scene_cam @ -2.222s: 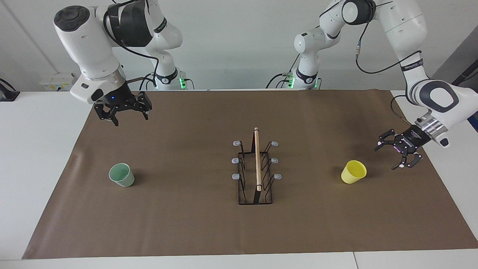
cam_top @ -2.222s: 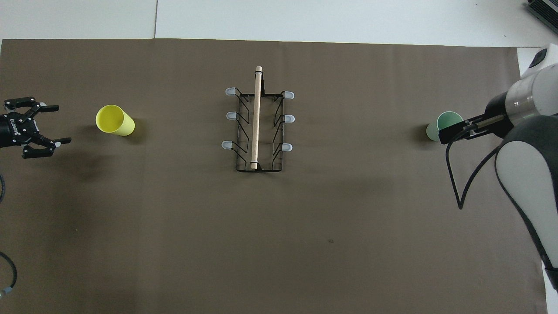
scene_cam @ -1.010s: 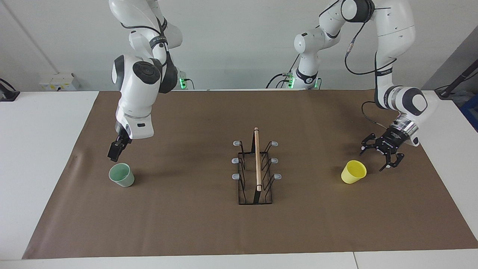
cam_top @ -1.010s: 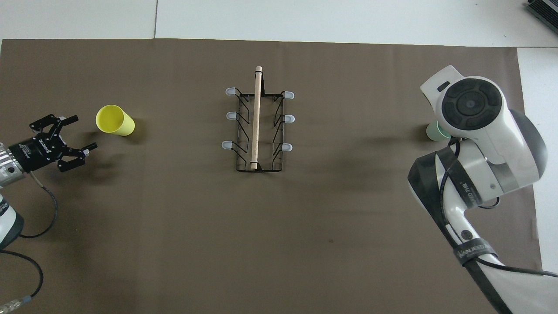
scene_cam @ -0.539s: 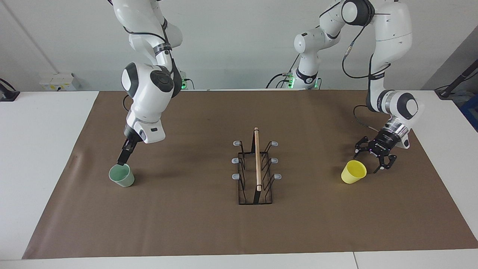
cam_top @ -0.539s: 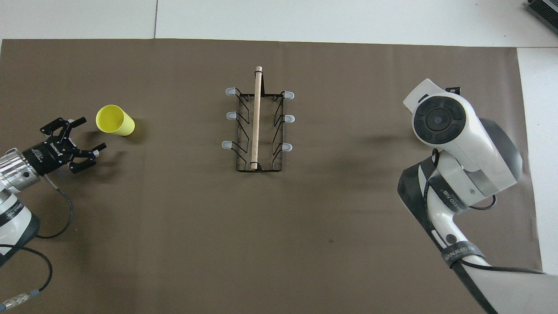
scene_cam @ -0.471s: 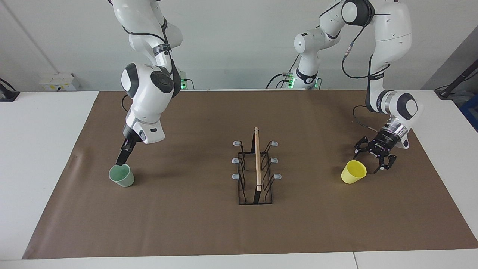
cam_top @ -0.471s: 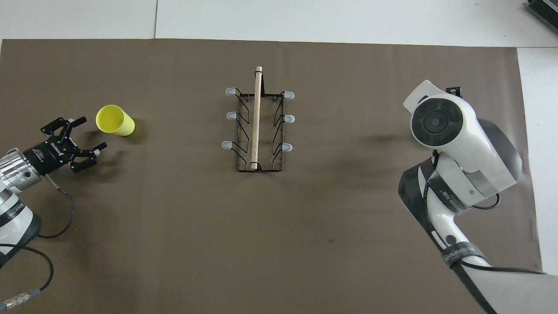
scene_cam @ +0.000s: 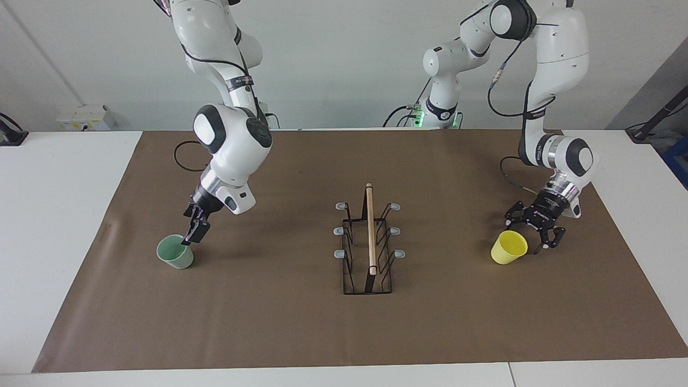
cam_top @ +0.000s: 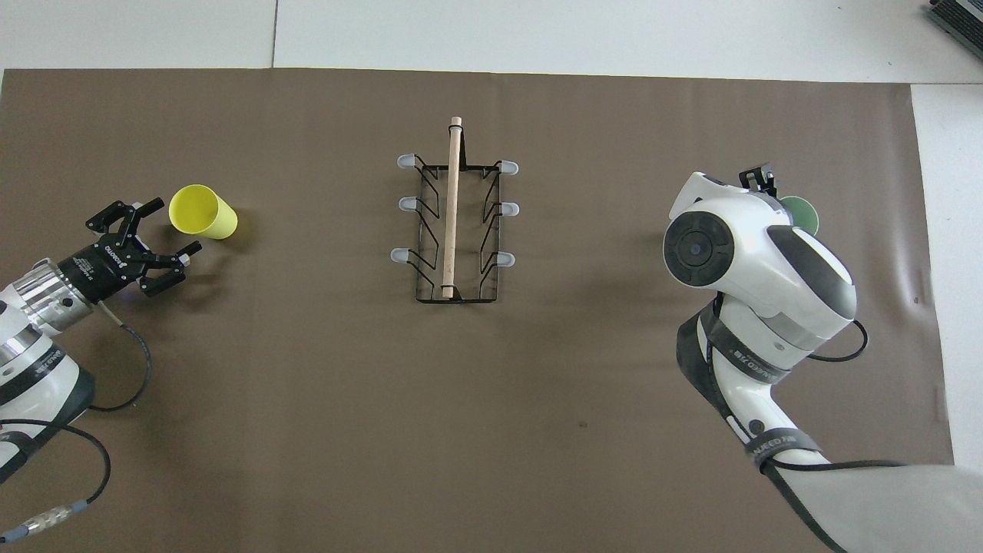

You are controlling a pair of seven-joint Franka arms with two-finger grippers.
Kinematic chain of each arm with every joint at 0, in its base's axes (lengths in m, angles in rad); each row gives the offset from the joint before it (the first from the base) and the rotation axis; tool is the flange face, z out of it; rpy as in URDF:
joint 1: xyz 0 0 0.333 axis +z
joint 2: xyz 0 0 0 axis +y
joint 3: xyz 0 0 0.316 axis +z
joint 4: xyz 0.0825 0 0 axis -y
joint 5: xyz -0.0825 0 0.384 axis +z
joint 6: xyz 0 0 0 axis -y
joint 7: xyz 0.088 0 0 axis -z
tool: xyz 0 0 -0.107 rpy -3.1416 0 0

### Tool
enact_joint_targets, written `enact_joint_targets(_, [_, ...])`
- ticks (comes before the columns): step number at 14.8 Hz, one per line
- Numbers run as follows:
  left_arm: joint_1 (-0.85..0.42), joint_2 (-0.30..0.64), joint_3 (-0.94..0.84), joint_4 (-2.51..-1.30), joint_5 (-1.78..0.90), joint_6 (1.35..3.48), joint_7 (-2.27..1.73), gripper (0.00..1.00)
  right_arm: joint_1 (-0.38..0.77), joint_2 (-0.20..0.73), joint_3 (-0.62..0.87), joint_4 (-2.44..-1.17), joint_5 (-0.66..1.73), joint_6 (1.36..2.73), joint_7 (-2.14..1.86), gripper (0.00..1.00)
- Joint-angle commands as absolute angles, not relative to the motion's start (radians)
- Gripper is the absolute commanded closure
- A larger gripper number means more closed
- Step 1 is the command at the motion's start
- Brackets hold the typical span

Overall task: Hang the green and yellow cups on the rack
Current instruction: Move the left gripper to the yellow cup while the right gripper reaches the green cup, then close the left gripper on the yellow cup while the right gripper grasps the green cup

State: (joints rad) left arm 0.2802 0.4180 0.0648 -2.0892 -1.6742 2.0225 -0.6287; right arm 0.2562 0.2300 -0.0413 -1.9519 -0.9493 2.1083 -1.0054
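Yellow cup [scene_cam: 508, 248] and mint green cup [scene_cam: 174, 251] stand at opposite ends, rack [scene_cam: 368, 244] between; wide-open left gripper [scene_cam: 533, 232] and right gripper [scene_cam: 192, 232] should straddle each wall squarely before closing.

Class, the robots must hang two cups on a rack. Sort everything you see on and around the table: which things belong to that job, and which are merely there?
Belonging to the job:
green cup
yellow cup
rack
left gripper, open beside the yellow cup
right gripper, open at the green cup's rim

Merely there:
brown mat
white box by the wall
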Motion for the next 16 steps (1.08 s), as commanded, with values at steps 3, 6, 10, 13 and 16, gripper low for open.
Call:
enact_joint_targets(3, [0.244,0.44,0.074,-2.097,-1.743,2.052,-0.595,0.0,0.284,0.293,-0.043,-1.967,-1.052,2.131,-1.015,0.0])
enact_joint_targets(6, [0.232,0.454,0.074,-2.095,-1.766,2.056,-0.566,0.0,0.305,0.362,-0.043,-1.967,-1.147,2.131,-0.941,0.0])
enact_joint_targets(10, [0.213,0.459,0.074,-2.088,-1.793,2.071,-0.563,0.0,0.291,0.414,-0.043,-1.967,-1.202,2.161,-0.859,0.0])
enact_joint_targets(13, [0.206,0.46,0.074,-2.086,-1.812,2.075,-0.555,0.0,0.288,0.433,-0.043,-1.985,-1.259,2.16,-0.77,0.0])
enact_joint_targets(16, [0.192,0.46,0.072,-2.086,-1.818,2.088,-0.543,0.0,0.269,0.436,-0.043,-2.011,-1.313,2.169,-0.697,0.0])
